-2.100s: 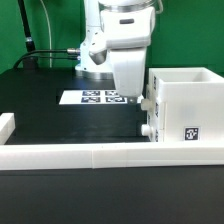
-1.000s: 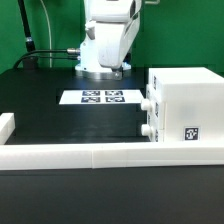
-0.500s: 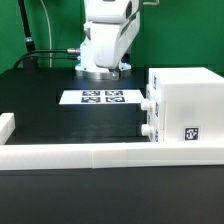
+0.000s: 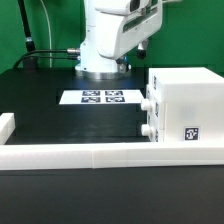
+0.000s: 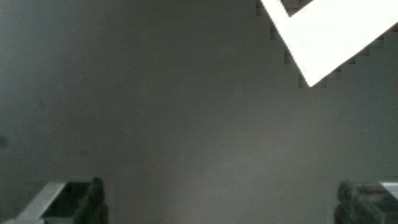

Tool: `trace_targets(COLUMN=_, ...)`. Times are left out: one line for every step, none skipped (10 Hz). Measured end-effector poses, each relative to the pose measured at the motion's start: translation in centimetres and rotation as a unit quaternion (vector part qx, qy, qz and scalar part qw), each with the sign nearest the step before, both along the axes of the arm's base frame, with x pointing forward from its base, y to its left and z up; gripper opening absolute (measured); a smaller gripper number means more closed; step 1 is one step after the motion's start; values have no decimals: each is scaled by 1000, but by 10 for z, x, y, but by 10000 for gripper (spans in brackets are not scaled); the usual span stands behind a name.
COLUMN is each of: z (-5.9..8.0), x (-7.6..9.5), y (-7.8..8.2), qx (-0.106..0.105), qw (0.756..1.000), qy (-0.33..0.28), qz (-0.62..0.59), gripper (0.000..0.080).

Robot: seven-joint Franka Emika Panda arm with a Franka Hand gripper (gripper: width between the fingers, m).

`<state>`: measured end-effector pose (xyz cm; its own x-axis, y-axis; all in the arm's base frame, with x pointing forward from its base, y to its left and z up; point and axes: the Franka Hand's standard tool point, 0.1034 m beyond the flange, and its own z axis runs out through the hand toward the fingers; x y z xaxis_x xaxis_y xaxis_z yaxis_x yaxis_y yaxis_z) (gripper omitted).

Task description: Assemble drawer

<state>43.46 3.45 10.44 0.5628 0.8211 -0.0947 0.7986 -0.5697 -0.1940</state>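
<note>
The white drawer housing [image 4: 185, 108] stands on the black table at the exterior view's right, with two small round knobs [image 4: 147, 103] on its side face and a square tag on its front. Both trays sit pushed in, so only their knobs show. My gripper [image 4: 132, 62] hangs raised above the table behind the housing, clear of it. In the wrist view my two fingertips [image 5: 71, 203] stand far apart with nothing between them [image 5: 222, 205]. A white corner [image 5: 329, 38] shows in the wrist view; I cannot tell what it belongs to.
The marker board [image 4: 100, 97] lies flat on the table beside the housing. A long low white border wall [image 4: 80, 154] runs along the near edge, with a short upright end at the exterior view's left [image 4: 6, 126]. Cables hang at the back left.
My gripper has lifted from right beside the housing's knobs up and back, and the wrist has turned. The housing and the knobs have not moved.
</note>
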Motion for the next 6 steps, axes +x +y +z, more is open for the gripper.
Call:
trace_targets(z=0, x=0, y=0, qx=0, qw=1000, qy=0, qz=0, gripper=649)
trace_targets(z=0, x=0, y=0, qx=0, qw=1000, qy=1, qz=0, gripper=649)
trace_targets(z=-1, x=0, y=0, qx=0, qw=1000, qy=1, qz=0, gripper=649)
trace_targets(z=-1, x=0, y=0, qx=0, qw=1000, qy=1, qz=0, gripper=649)
trace_targets(z=-1, x=0, y=0, qx=0, qw=1000, qy=1, qz=0, gripper=649)
trace_targets(z=-1, x=0, y=0, qx=0, qw=1000, qy=1, qz=0, gripper=649)
